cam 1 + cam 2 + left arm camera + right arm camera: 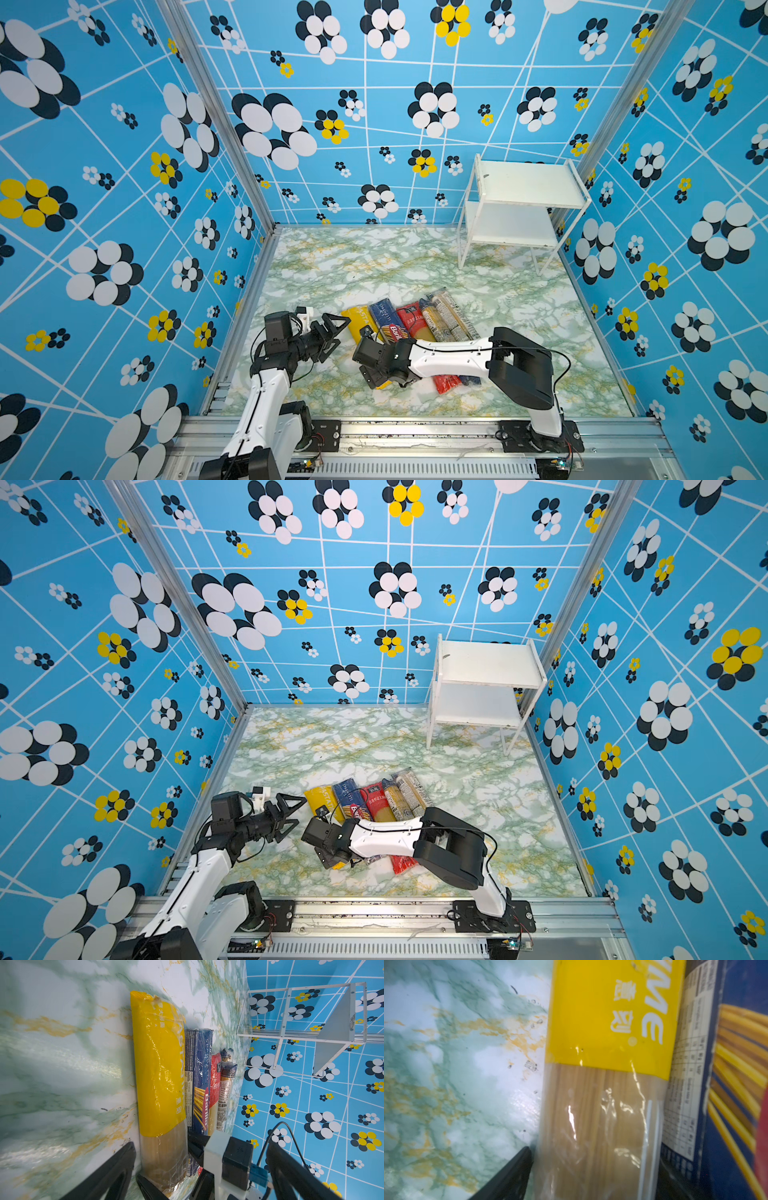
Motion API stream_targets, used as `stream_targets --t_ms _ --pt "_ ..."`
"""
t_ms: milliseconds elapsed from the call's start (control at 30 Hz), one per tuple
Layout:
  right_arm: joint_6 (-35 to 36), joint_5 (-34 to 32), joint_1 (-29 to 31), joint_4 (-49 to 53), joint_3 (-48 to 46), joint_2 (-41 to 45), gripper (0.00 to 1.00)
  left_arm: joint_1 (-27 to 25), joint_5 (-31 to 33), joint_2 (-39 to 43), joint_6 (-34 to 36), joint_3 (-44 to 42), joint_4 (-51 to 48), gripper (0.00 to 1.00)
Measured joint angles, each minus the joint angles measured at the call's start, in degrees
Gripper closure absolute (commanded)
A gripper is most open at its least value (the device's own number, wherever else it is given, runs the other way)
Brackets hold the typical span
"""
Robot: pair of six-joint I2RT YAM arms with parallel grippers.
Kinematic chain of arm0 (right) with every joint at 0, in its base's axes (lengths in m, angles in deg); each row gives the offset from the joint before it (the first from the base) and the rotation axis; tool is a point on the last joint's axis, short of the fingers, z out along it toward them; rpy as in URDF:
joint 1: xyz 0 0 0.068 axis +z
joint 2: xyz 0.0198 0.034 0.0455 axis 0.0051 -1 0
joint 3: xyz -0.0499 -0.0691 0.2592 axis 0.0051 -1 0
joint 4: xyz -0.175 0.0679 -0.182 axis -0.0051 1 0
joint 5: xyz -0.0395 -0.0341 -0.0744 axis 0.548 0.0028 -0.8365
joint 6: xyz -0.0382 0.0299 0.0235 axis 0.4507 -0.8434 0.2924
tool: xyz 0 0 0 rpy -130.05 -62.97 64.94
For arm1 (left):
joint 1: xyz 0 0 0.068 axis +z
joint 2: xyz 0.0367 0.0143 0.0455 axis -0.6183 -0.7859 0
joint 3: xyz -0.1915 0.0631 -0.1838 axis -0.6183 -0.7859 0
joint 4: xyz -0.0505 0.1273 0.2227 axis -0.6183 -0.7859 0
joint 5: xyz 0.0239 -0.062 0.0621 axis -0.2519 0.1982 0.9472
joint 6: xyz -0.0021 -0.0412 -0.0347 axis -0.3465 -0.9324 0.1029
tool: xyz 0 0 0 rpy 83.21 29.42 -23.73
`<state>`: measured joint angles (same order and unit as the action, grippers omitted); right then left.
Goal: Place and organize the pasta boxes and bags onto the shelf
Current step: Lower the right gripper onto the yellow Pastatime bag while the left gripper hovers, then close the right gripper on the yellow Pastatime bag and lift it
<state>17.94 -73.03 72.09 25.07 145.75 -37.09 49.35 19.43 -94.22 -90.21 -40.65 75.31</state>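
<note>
Both top views are bright and evenly lit from overhead, with only soft, faint shadows on the tabletop (332, 270), and the wide lens bows the straight lines of the wall (124, 166) toward the picture edges. In the left wrist view the near part of the tabletop smears into blur with a pale sheen, while the yellow pack (160, 1064) shows small sharp glints on its film. The right wrist view is soft and out of focus throughout, with white glare streaking the pack's clear wrap.
</note>
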Motion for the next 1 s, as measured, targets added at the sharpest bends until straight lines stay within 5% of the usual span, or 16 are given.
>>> stream_targets --t_ms 567,867,1000 --pt "0.42 1.7 -0.98 0.61 0.9 0.13 0.76 0.61 -0.09 0.07 -0.44 -0.55 -0.07 0.01" --pt "0.74 8.37 -4.09 -4.15 -3.67 3.34 0.98 0.63 -0.04 1.55 -0.83 -0.52 -0.57 0.01" --pt "1.75 10.1 -5.05 -3.8 -3.67 3.58 1.0 0.79 -0.02 2.12 -1.31 -0.52 -0.7 0.01"
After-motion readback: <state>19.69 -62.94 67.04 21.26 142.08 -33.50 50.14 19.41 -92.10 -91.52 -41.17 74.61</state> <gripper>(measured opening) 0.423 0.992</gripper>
